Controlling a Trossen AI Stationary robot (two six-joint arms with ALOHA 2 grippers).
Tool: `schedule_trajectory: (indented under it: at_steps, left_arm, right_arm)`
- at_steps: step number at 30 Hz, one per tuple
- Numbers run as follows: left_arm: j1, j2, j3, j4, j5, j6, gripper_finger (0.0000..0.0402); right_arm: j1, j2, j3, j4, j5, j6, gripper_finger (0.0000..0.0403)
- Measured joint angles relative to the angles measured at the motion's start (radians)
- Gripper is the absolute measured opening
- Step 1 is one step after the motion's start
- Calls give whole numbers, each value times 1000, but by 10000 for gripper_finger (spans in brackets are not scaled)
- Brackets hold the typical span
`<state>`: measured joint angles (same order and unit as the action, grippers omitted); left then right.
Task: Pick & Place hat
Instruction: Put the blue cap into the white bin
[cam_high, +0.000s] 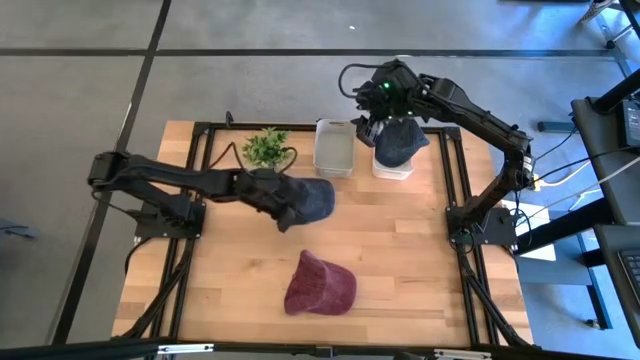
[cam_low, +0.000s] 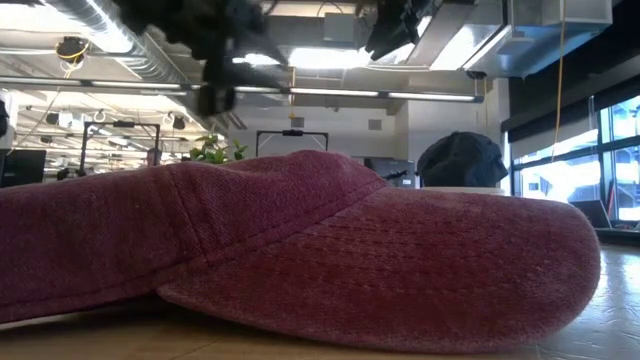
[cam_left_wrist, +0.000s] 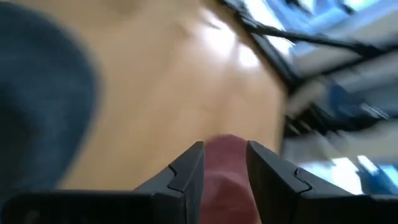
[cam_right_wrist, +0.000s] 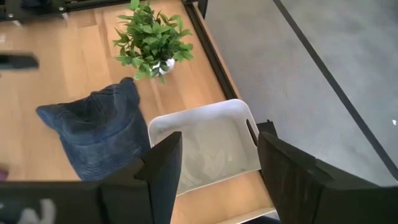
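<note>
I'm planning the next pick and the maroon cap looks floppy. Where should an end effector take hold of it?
Judging by its pose, take the maroon cap by its brim, from above: the low view shows the brim as a thin firm edge resting on the table, while the domed crown would probably just cave in.

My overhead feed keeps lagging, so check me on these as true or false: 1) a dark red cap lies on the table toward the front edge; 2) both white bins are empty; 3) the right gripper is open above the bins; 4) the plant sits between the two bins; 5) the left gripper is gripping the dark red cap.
1) True: the dark red cap lies alone near the front of the table.
2) False: one white bin is empty, the other bin has a dark blue cap on it.
3) True: the right gripper is open there.
4) False: the plant stands left of both bins.
5) False: the left gripper is open, by a second blue cap.
</note>
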<state>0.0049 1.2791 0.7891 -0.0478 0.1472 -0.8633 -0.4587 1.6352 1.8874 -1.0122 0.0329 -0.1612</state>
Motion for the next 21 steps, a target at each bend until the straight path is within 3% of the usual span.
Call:
schedule_trajectory:
  at_steps: [4,8,14,21]
  left_arm:
    - [-71,-44,0,-121,-259,-123,114]
    - [-131,-41,0,-169,-418,-242,114]
    - [-188,22,0,-161,-563,-353,114]
    - [-208,130,0,-171,-575,-432,114]
  right_arm:
    - [0,0,0,0,0,1,210]
    - [0,0,0,1,0,2,210]
    - [0,0,0,6,0,-1,210]
    - [-2,0,0,5,0,-2,210]
